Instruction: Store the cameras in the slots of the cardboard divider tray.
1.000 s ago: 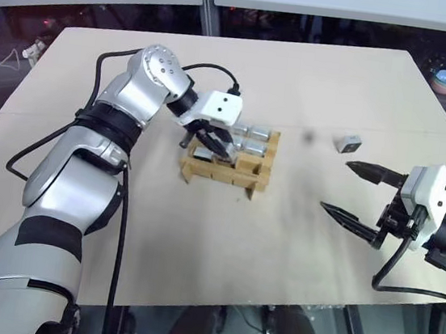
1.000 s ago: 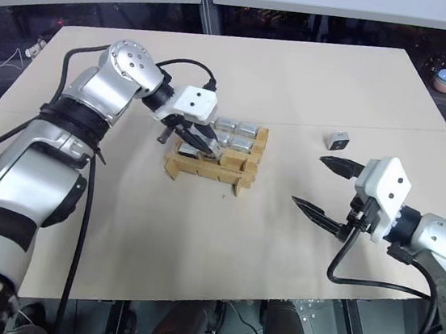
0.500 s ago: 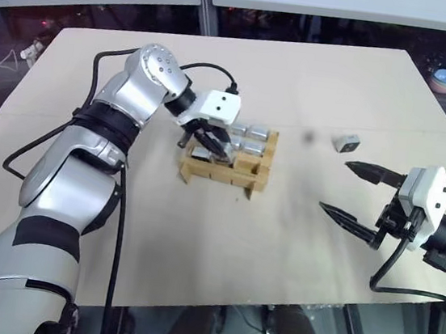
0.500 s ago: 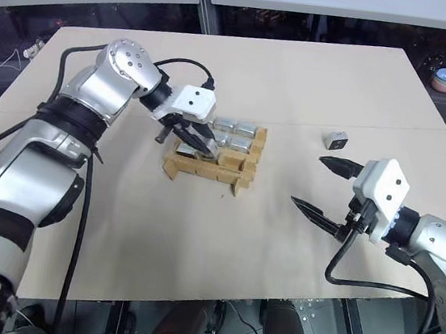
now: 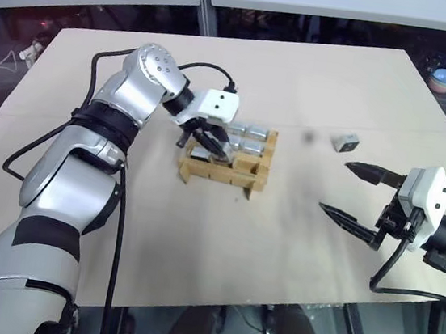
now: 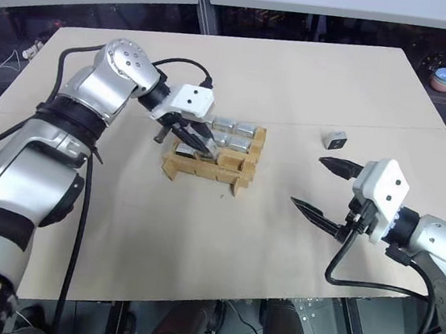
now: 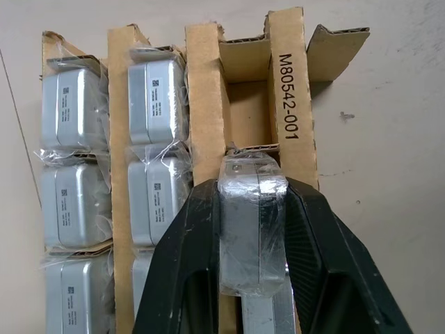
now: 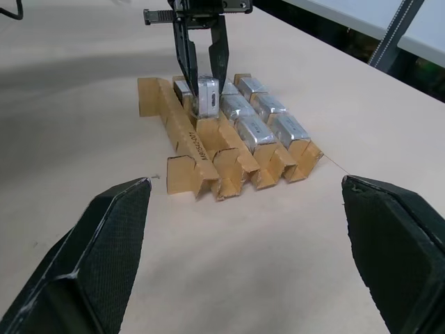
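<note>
Right now the left gripper (image 7: 254,229) is pinched on one plastic-wrapped silver camera (image 7: 252,223), its two black fingers (image 7: 191,264) pressed against the camera's broad sides. The held camera stands on end with its long axis upright, and it sits over the middle slot of the tray's outer row, the row beside the strip printed M80542-001 (image 7: 288,97). How far into that slot it has gone cannot be told. The slot beyond it in that row is bare cardboard.

The cardboard divider tray (image 5: 224,171) lies flat on the tan table (image 5: 198,237), slightly skewed to the table's edges. The two rows on the far side of the held camera from the printed strip are filled with wrapped cameras (image 7: 156,149), each lying with its long axis along its row and a small label facing up.

One loose camera (image 5: 346,141) rests on the table well apart from the tray, on the robot's right of it, its dark lens face turned toward the robot.

The right gripper (image 5: 348,195) hangs above the table on that same side, nearer the robot than the loose camera, pointing toward the tray with its fingers spread wide and nothing between them.
</note>
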